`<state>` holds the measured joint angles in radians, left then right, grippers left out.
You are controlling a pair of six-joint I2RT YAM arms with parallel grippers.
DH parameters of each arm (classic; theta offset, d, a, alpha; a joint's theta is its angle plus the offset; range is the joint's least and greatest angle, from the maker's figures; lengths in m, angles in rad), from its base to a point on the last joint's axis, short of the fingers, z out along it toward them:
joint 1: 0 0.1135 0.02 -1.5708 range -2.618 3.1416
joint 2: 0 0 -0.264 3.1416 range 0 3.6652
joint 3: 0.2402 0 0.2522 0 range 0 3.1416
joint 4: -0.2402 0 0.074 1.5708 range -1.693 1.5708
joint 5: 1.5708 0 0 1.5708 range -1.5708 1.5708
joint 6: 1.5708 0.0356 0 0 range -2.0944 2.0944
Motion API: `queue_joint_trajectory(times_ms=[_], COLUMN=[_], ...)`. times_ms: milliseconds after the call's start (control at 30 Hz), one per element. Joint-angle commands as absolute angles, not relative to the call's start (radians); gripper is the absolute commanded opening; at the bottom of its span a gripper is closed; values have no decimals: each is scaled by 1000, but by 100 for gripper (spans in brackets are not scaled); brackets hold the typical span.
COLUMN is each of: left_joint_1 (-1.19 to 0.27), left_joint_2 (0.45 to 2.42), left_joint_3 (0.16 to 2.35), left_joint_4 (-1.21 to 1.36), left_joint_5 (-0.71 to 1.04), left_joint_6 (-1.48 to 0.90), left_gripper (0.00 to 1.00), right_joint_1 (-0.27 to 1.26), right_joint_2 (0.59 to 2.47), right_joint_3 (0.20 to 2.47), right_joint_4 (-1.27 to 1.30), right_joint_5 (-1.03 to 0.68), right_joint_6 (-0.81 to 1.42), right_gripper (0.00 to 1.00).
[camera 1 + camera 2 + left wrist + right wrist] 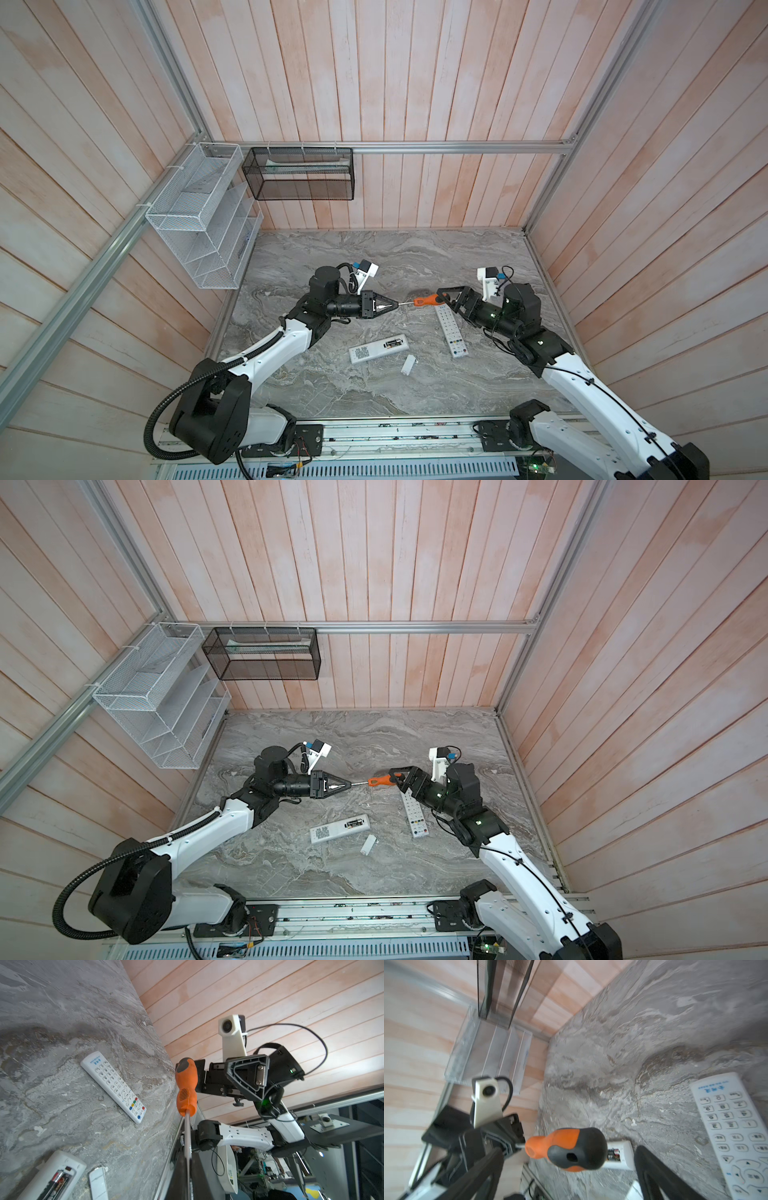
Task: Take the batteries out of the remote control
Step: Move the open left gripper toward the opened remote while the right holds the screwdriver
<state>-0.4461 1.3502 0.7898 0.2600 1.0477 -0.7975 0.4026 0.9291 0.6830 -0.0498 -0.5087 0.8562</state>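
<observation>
"Holding anything just now?"

"Yes. My left gripper (395,306) is clamped tight on the bare metal shaft of the screwdriver (428,300), which hangs roughly level above the table (374,257), clear of it."

"And your right?"

"My right gripper (445,300) is spread wide around the orange-and-black handle. The right wrist view shows a gap on either side of the handle, so those jaws grip nothing."

"Where are the batteries?"

"The batteries (394,343) lie side by side in the open compartment of the remote (365,352) that rests face down, nearer the table's front edge than my grippers. A small white cover (408,365) lies just beside it, apart from it. A second remote (451,332) lies buttons-up, its far end under my right gripper."
</observation>
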Motion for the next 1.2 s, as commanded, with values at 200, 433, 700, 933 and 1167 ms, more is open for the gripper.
queue_joint_trajectory(times_ms=[200,433,700,933,1167], left_joint_1=[-410,-407,-406,-407,-406], left_joint_2=[1300,1302,1307,1307,1304], left_joint_3=[813,818,816,815,808], left_joint_4=[294,273,255,250,232], left_joint_5=[1281,1284,1289,1296,1304], left_joint_6=[-867,-851,-828,-818,-807], left_gripper=[0,0,0,0,0], right_joint_1=[356,357,363,395,406], right_joint_2=[979,984,980,1027,1039], right_joint_3=[728,667,647,662,663], right_joint_4=[20,169,235,216,220], right_joint_5=[-944,-1053,-1092,-1097,-1075], right_joint_6=[626,765,854,859,863], right_gripper=[98,90,80,69,55])
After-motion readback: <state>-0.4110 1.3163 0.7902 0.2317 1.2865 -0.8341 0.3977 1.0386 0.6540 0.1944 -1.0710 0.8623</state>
